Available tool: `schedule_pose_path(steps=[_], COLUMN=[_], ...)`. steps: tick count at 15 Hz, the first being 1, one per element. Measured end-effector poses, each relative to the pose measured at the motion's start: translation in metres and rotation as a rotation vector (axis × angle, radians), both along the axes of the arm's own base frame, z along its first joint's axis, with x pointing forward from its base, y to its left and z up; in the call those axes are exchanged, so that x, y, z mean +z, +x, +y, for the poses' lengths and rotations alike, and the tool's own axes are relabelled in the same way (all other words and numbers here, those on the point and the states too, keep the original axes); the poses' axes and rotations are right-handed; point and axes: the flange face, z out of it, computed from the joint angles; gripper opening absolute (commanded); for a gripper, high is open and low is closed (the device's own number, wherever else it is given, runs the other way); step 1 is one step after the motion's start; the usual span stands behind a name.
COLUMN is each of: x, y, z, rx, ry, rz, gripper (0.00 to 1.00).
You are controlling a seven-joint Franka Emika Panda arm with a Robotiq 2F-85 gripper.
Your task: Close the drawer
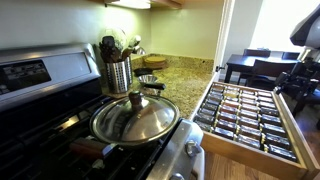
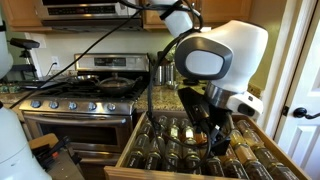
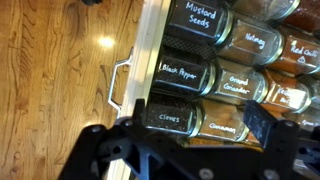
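Observation:
The drawer (image 1: 236,147) stands pulled wide open beside the stove, with rows of gold-lidded spice jars (image 1: 250,110) in its tiers. In an exterior view my gripper (image 2: 216,138) hangs low over the jars inside the drawer (image 2: 130,152). In the wrist view my gripper (image 3: 200,125) is open and holds nothing. Its fingers straddle the Cloves and Cinnamon jars (image 3: 185,118), just inside the pale front panel (image 3: 150,60). The metal handle (image 3: 118,85) on that panel sits over the wood floor.
The steel stove (image 2: 80,100) with knobs stands next to the drawer, with a lidded pan (image 1: 135,118) on it. A utensil holder (image 1: 118,72) stands on the granite counter (image 1: 185,70). A dark table (image 1: 255,65) stands behind. A white door (image 2: 300,90) is beside the arm.

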Motion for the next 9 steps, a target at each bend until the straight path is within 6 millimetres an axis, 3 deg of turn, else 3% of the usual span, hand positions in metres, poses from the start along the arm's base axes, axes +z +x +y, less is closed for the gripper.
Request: schedule_pose_path(steps=[5,7,9], x=[-0.032,-0.04,-0.048], y=[-0.006,-0.005,-0.004], z=[-0.022,-0.029,-0.034], rx=[-0.069,-0.084,-0.095], ry=[0.001,-0.001,-0.002], rz=[0.063,0.076,0.086], gripper=[0.96,0.72,0.64])
